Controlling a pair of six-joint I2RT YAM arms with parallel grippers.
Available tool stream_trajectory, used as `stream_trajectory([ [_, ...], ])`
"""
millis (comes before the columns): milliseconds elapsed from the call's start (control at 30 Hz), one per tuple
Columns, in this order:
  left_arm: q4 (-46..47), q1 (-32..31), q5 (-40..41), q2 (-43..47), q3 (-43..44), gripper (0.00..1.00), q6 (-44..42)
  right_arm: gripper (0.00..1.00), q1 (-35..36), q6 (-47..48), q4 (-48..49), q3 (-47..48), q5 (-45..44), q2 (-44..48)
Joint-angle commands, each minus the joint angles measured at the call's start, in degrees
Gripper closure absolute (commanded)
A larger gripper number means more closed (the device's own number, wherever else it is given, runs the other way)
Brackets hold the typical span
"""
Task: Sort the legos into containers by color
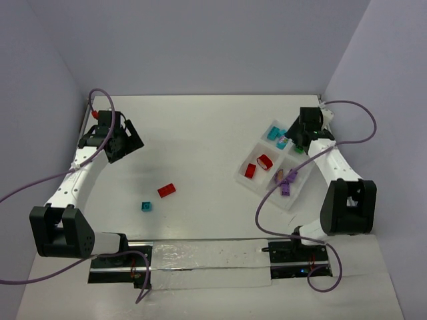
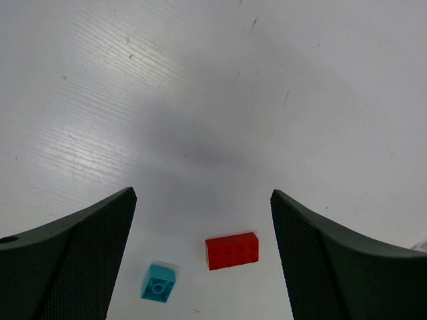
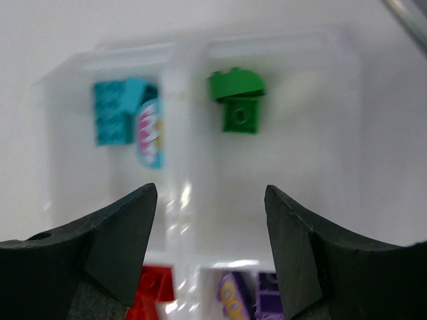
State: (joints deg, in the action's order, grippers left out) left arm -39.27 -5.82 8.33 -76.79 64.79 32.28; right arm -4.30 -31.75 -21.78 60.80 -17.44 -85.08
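Nearest the left wrist lens: left gripper (image 2: pixel 201 197) spread wide, empty, above the worktop (image 2: pixel 200 80); one red brick (image 2: pixel 231 251) and one teal brick (image 2: pixel 159 283) loose below. Likely light, rigid, slick; best pinched across flat long sides. Right wrist: right gripper (image 3: pixel 210 193) parted, empty, over the tray (image 3: pixel 300 160); two green bricks (image 3: pixel 237 100) inside, teal pile (image 3: pixel 119 110) uncountable. Overhead: two red pieces (image 1: pixel 257 165) sorted, purple pieces (image 1: pixel 285 185) unclear.

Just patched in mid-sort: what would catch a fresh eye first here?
Two pieces lie loose on the table left of centre, a red brick and a teal brick, with the left gripper open farther back. On the right, the tray holds sorted bricks in four colours, the right gripper open above it.
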Motion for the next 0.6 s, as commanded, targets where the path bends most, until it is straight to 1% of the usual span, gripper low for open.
stream_trajectory([
  [0,-0.2,0.3,1.4,-0.2,3.1,0.11,-0.8,0.27,13.7,8.2,2.7,4.1,1.2,6.8],
  [33,-0.4,0.2,1.6,-0.3,3.2,0.11,-0.9,0.27,17.1,9.4,2.4,4.6,1.3,6.7],
  [100,-0.6,0.3,2.1,-0.5,3.4,0.11,-0.9,0.27,26.1,10.8,1.7,6.5,1.9,5.7],
  [167,-1.1,0.4,2.5,-0.5,3.5,0.11,-1.0,0.27,31.6,10.4,1.3,7.5,3.6,4.2],
  [200,-1.4,0.4,2.8,-0.1,3.6,0.11,-1.0,0.27,37.3,10.0,1.6,8.6,6.2,2.2],
  [300,-2.2,0.9,3.6,0.5,3.2,0.11,-1.0,0.27,45.3,11.9,2.2,11.5,9.9,-2.7],
  [367,-2.7,1.5,4.1,1.0,2.9,0.11,-0.9,0.27,54.0,15.2,2.0,15.5,11.5,-8.5],
  [467,-3.1,1.9,4.3,1.9,2.8,0.11,-0.8,0.25,60.9,19.2,1.2,20.4,14.8,-15.1],
  [500,-3.2,2.0,4.2,2.0,2.8,0.11,-0.7,0.24,62.2,20.7,0.2,22.0,16.5,-17.0],
  [567,-3.3,2.0,4.2,2.3,2.9,0.11,-0.6,0.23,64.2,22.5,-0.5,25.2,16.7,-20.6],
])
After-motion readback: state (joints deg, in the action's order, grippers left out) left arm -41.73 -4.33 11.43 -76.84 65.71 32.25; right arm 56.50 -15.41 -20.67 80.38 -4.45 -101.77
